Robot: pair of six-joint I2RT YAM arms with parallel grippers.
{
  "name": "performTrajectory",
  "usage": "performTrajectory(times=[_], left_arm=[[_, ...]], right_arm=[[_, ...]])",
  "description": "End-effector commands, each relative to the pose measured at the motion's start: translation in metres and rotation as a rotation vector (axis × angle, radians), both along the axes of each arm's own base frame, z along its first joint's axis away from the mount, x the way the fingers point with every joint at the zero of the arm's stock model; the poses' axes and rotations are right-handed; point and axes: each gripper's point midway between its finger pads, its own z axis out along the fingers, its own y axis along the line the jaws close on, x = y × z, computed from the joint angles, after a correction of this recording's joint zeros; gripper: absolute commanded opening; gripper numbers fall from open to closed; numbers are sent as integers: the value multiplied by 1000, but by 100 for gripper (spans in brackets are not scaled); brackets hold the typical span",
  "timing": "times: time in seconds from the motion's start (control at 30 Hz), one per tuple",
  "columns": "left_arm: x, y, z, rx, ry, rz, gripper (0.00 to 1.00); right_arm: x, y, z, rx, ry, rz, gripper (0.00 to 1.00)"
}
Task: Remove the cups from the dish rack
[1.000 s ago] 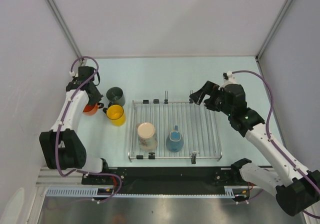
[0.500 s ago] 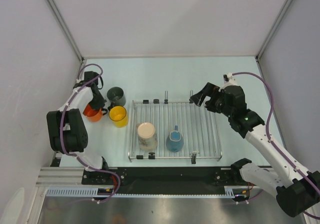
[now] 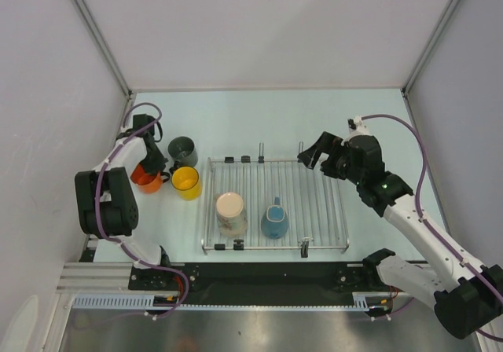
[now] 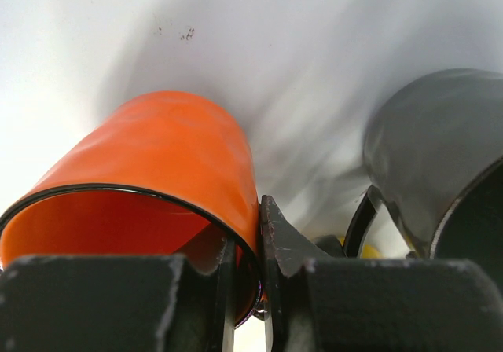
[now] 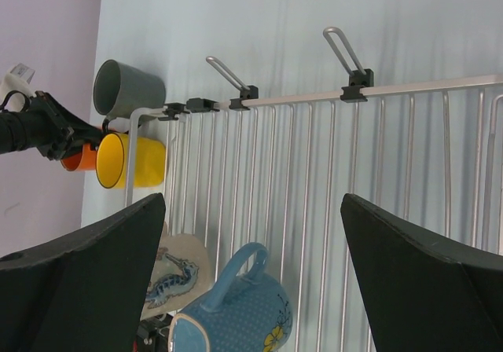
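The left hand (image 4: 260, 234) pinches the orange cup (image 4: 157, 155) by its rim, off the dish rack (image 3: 314, 203) at centre left, while the right hand (image 3: 313, 154) hangs spread over the rack's upper right, and the cream cup (image 3: 230, 213) and blue cup (image 3: 274, 221), 2 resting lower left on it, look rigid, slick and breakable, so a rim or handle seems the best hold.

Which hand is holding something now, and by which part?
The left hand pinches the orange cup by its rim; the right hand is open, holding nothing.
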Motion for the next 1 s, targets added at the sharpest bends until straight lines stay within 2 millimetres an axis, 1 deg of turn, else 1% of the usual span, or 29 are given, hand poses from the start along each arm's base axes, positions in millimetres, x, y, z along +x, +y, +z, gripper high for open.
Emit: performTrajectory(times=[0.0,0.03,0.13,0.17,0.23,0.27,0.37,0.4,0.47,0.5,0.57,0.6,0.7,0.73,0.8,0.83,0.87,0.9,0.93,0.97], left_arm=[[-1,6,-4,7,-10,46,1],[-2,6,-4,5,-10,47,2],[-5,4,-4,1,-12,52,17],[-5,4,-2,2,-19,54,26],[-6,4,0,0,-25,56,38],[-5,5,5,3,-36,58,49],[-5,7,17,11,-62,67,71],[-3,8,22,19,-74,75,74],[-6,12,30,42,-80,89,80],[-6,14,40,49,-107,96,82],[-9,18,52,75,-129,113,85],[-9,20,67,86,-172,124,86],[-9,22,95,100,-243,146,87],[-12,21,111,98,-288,153,87],[-15,12,124,63,-343,161,87],[-19,8,142,62,-413,159,88],[-21,-4,148,55,-441,133,88],[-25,-10,151,60,-462,122,88],[-31,-16,162,56,-507,107,88],[-35,-30,158,42,-513,62,88]], right_arm=[[3,1,0,-10,-15,-6,100],[3,0,-1,-11,-16,-9,100],[3,1,-1,-11,-16,-7,100],[2,1,-2,-13,-14,-7,100],[2,1,-3,-16,-13,-6,100],[2,1,-2,-16,-15,-4,100],[1,2,-3,-16,-12,0,100],[1,3,-3,-14,-12,1,100],[2,5,-3,-14,-16,8,100],[2,5,-3,-16,-15,8,100],[2,8,-2,-16,-17,16,100],[2,8,-3,-17,-14,18,100],[2,12,-3,-24,-17,30,100],[2,13,-3,-31,-20,33,99],[0,18,-4,-47,-24,49,100],[-1,20,-5,-58,-24,54,100],[0,23,-3,-93,-40,48,100],[-2,25,-6,-116,-32,51,100],[-1,25,-8,-143,-35,39,100],[-4,30,-8,-171,-34,57,100]])
